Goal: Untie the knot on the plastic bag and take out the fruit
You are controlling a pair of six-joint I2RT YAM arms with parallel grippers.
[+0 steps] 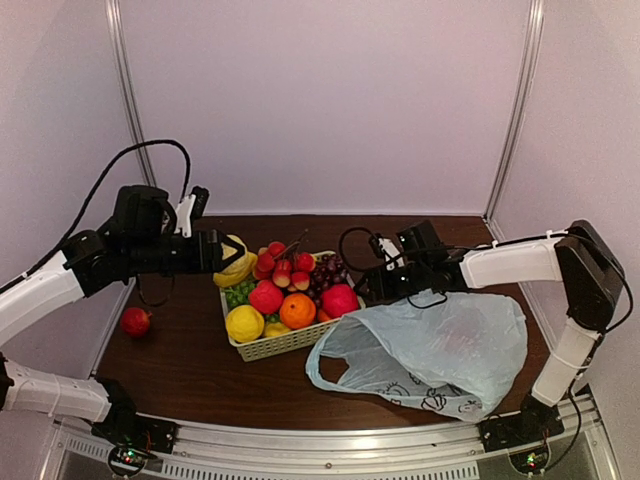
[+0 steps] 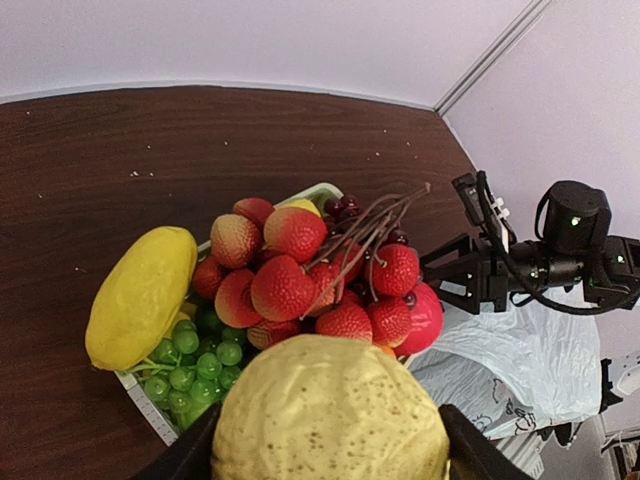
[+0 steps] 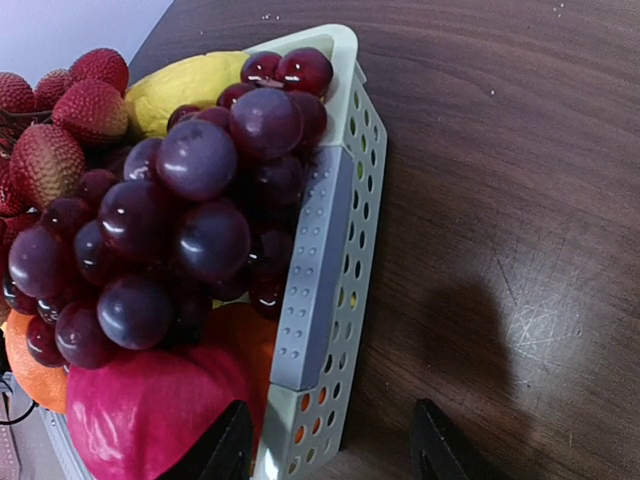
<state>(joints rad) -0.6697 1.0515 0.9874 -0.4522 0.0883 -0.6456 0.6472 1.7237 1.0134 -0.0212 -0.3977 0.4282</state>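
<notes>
Left gripper (image 2: 330, 468) is clamped on a lumpy yellow fruit (image 2: 328, 405), holding it over the left end of the basket (image 1: 285, 345), just above the green grapes (image 2: 190, 350). A smooth curved yellow fruit (image 2: 140, 295) lies at that same end, beside a heap of red bumpy fruit (image 2: 290, 285). On the right side, the right gripper (image 3: 335, 452) has its jaws apart and straddles the basket's wall: one finger is over a pink-red fruit (image 3: 150, 410) inside, the other over bare table (image 3: 520, 150), and nothing is gripped. Purple grapes (image 3: 180, 220) are piled against that wall. The plastic bag (image 1: 440, 345) lies slack at the near right, just beside the basket, its mouth gaping to the left. One red fruit (image 1: 135, 321) sits alone, far left.
</notes>
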